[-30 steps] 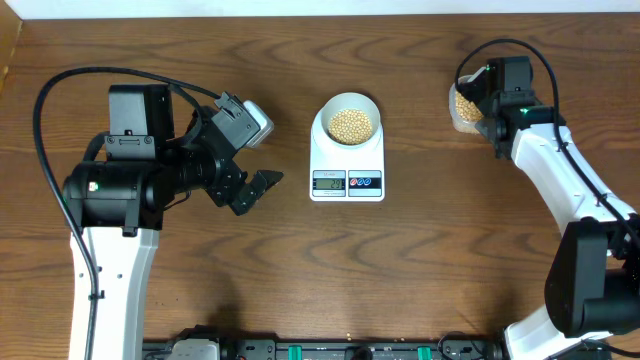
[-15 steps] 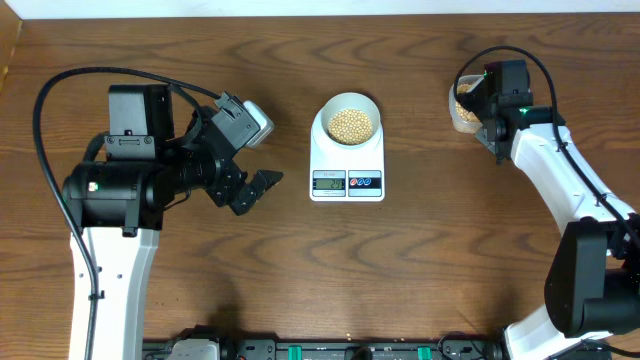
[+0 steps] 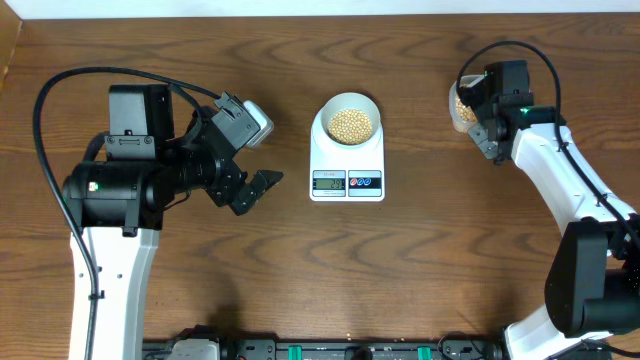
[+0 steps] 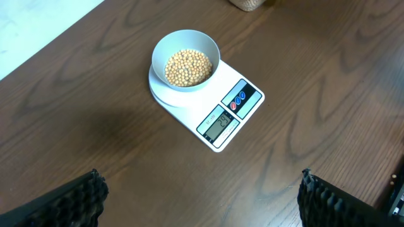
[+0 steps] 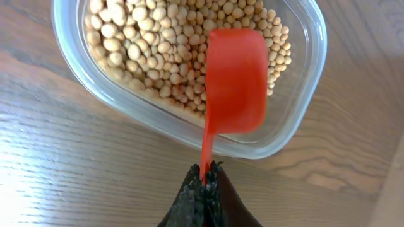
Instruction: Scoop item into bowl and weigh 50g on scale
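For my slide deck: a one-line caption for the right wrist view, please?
Right end effector shut on a red scoop held over soybeans in a clear plastic tub.

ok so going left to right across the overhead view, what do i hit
left gripper, jaws open → scale, with the bowl of beans sitting on it → clear tub of more beans

Left of the flat white digital scale [image 3: 319, 152], the left arm's tool [image 3: 265, 150] hovers above the desk, jaws spread wide and empty. Right of the scale, the right arm's tool [image 5: 203, 178] is clamped tight on a red plastic scoop [image 5: 235, 82] by its thin handle.
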Available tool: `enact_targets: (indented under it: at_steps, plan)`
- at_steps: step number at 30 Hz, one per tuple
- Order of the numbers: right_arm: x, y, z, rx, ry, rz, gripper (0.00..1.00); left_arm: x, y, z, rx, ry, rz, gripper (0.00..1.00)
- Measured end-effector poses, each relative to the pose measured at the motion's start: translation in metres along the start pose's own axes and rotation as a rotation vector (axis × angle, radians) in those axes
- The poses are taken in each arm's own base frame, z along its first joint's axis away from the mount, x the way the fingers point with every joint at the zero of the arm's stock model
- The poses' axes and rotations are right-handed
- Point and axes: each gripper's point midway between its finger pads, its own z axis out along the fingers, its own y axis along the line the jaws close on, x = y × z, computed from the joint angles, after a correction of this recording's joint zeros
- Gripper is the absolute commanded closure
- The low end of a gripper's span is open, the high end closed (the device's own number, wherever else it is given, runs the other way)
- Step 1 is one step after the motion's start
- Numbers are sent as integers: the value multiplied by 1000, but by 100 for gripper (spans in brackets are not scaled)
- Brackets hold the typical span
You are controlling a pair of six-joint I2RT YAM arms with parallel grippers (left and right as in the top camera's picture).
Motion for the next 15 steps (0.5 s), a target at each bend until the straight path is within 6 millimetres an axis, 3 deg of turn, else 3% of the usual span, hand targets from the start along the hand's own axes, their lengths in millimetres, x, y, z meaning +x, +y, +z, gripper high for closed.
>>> enact_targets:
  at_steps: [15]
  plan:
    - [-3, 0, 2, -146, -48, 292, 99, 0, 0, 0, 0, 0, 0, 2]
